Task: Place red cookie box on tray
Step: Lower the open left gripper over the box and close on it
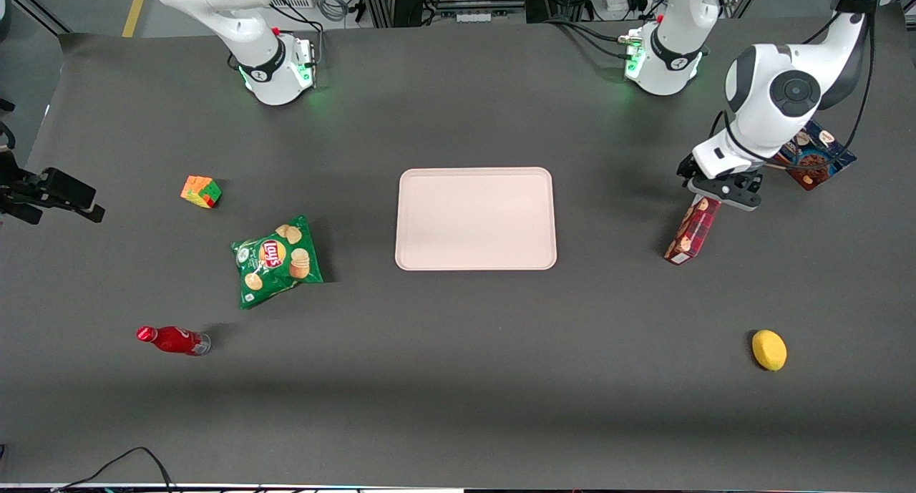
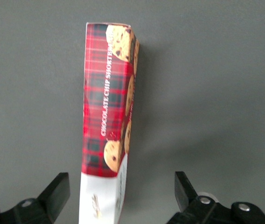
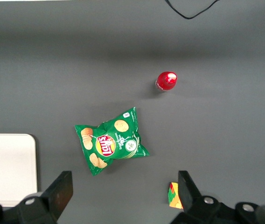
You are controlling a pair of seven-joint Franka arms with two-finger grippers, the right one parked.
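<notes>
Gripper (image 1: 721, 192): you see it above the farther end of the red cookie box (image 1: 691, 230), toward the working arm's end of the table (image 1: 458, 378). Only the left wrist view shows its fingers (image 2: 54, 192) spread wide, one each side of the box's white end, neither touching.

Red cookie box (image 2: 105, 116): lies flat on the table, well apart from the tray (image 1: 476, 218). The wrist view alone shows its lettering, "Chocolate Chip Shortbread".

Tray: centre of table, nothing on it.

Blue cookie box (image 1: 816, 157): near the gripper, partly hidden by the arm.

Other items: lemon (image 1: 768, 350), chip bag (image 1: 276, 260), red bottle (image 1: 172, 340), puzzle cube (image 1: 201, 191).
</notes>
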